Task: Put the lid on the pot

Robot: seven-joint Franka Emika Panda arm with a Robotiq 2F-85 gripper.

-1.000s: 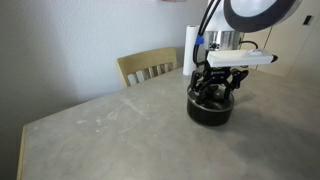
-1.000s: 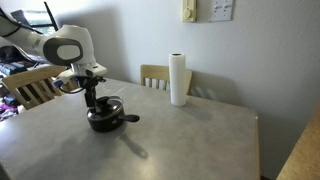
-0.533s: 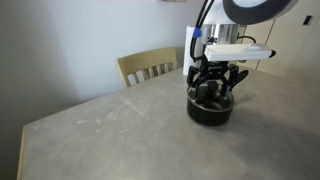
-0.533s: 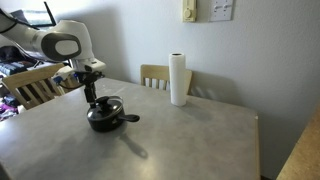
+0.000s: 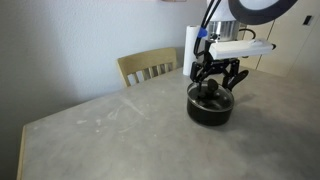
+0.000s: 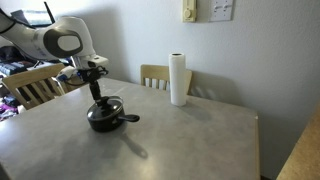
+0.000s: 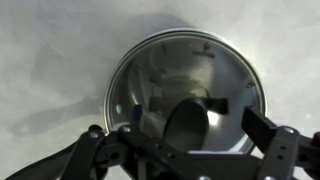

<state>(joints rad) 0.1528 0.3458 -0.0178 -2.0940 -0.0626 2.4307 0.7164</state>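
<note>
The small black pot stands on the grey table, also in an exterior view, with its long handle pointing sideways. The glass lid rests on top of the pot. In the wrist view the lid fills the centre, its metal rim on the pot's rim, its dark knob between my fingers. My gripper hangs just above the knob, open and empty. Its fingers stand apart from the knob.
A tall white paper-towel roll stands at the table's far edge, also seen behind the arm. A wooden chair is tucked at the table's edge. Another chair stands beside the robot.
My gripper has risen a little, straight up off the lid. The lid and the pot have stayed in place.
</note>
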